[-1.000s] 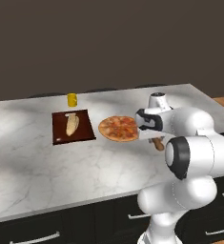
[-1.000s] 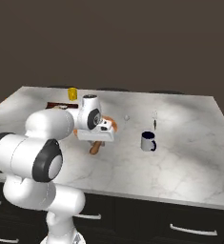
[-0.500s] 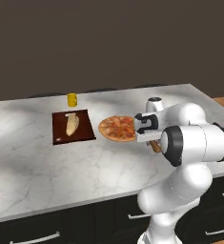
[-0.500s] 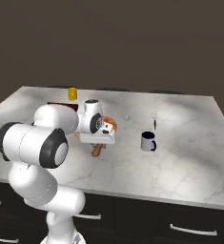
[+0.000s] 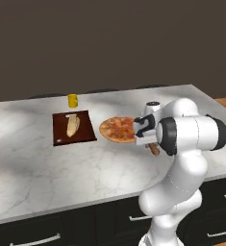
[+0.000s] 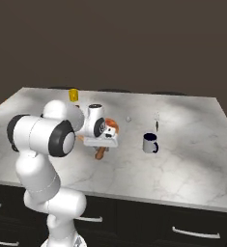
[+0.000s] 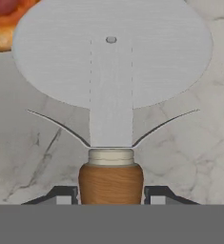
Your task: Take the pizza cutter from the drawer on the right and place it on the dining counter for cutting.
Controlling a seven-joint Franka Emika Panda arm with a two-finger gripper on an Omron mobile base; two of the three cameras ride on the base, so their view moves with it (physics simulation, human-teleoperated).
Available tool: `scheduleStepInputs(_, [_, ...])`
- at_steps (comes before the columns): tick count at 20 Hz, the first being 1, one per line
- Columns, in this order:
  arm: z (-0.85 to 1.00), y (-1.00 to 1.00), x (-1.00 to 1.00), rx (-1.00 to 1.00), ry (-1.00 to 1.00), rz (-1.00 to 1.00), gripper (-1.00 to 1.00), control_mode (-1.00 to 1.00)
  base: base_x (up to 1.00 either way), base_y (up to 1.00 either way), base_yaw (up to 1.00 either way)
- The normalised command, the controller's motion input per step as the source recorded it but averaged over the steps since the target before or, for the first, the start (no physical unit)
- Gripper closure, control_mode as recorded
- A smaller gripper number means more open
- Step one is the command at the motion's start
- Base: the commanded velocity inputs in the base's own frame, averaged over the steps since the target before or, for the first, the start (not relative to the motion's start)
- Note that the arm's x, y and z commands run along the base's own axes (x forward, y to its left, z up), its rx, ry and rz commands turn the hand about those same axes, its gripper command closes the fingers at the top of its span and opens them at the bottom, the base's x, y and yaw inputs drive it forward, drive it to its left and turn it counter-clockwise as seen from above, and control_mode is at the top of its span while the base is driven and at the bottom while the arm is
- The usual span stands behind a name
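A: Item one. We are logging the pizza cutter [image 7: 111, 95]: silvery wheel, brown wooden handle. Where are we placing it?

B: We are seeing it low over the dining counter [image 5: 32, 158], just beside the pizza [image 5: 118, 129]. In the hand view the wheel is lying broadside to the camera with marble behind it and a corner of the pizza at the top left. Whether it is touching the marble, we cannot tell.

A: Item two, the gripper [image 7: 111, 198]?

B: We are recording it as pinching the cutter by its handle; both dark fingertips [image 7: 61, 196] are sitting hard against the wood on either side. We are judging that grip sensible: the handle is the narrow part, and it is keeping the wheel clear of the fingers.

A: In the right base view?

B: The handle end [image 6: 101, 153] is poking out below the hand, close to the counter.

A: Item three, bystanders?

B: We are listing a brown cutting board [image 5: 74, 128] carrying a pale loaf [image 5: 72, 125], a yellow cup [image 5: 73, 100] behind it, and a white mug [image 6: 149, 143] well apart to the right.

A: Why here?

B: We are judging that a spot next to the pizza suits cutting. Release is not yet done.
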Motion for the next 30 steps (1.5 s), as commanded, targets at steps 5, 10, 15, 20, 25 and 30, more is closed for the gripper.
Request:
scheduleStepInputs(5, [-0.31, 0.00, 0.20, 0.00, 0.00, 0.01, 1.00, -1.00, 0.00, 0.00, 0.00])
scheduleStepInputs(10, [-0.25, 0.00, 0.13, 0.00, 0.00, 0.01, 1.00, -1.00, 0.00, 0.00, 0.00])
scheduleStepInputs(15, [-0.04, 0.00, 0.01, 0.00, 0.00, 0.01, -1.00, -1.00, 0.00, 0.00, 0.00])
scheduleStepInputs(20, [0.00, 0.00, 0.00, 0.00, 0.00, 0.00, -1.00, -1.00, 0.00, 0.00, 0.00])
scheduleStepInputs(25, [0.23, 0.00, -0.05, 0.00, -0.01, 0.00, -1.00, -1.00, 0.00, 0.00, 0.00])
scheduleStepInputs(30, [0.60, 0.00, -0.14, 0.00, -0.01, 0.00, -1.00, -1.00, 0.00, 0.00, 0.00])
